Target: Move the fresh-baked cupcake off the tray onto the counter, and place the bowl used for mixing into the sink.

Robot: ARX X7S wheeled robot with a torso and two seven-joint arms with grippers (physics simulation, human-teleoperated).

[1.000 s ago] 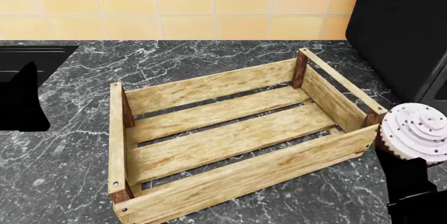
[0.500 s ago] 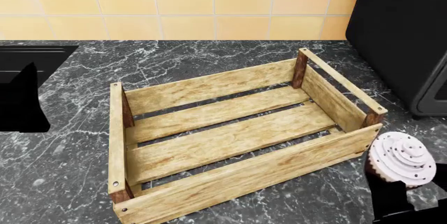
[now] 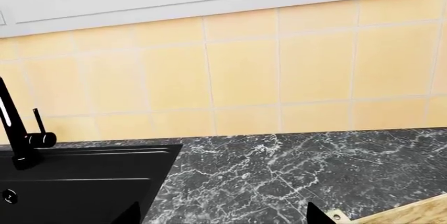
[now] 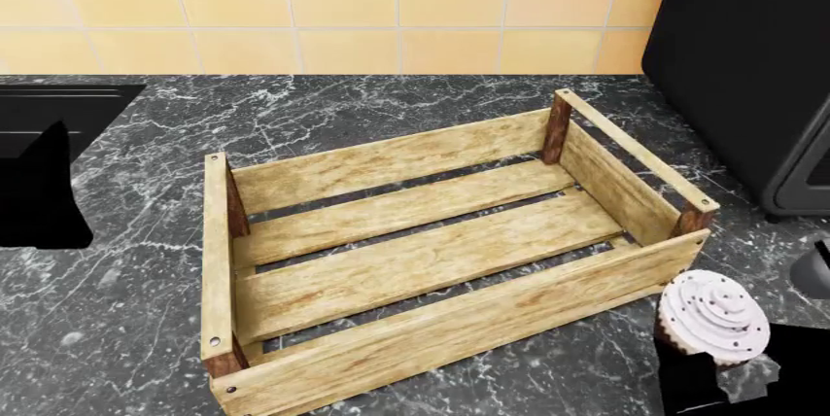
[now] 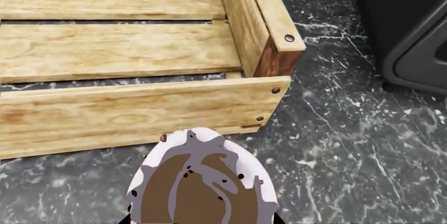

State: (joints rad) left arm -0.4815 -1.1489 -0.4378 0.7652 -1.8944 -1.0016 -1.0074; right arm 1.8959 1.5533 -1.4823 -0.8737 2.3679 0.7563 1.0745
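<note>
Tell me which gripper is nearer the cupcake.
Right. The right gripper holds the cupcake beside the tray; the left gripper is far across the counter, by the sink.

A small cupcake (image 5: 201, 182) with a dark brown base and whitish, speckled icing fills the near part of the right wrist view, just outside the pale wooden slatted tray (image 5: 140, 62). It sits close to the tray's corner post, where round nail heads show. Under both lies the dark grey-black marble-look counter (image 5: 349, 145) with white veins. A black appliance with a grey rounded frame (image 5: 412, 41) stands beyond the tray's end wall, apart from it.
</note>
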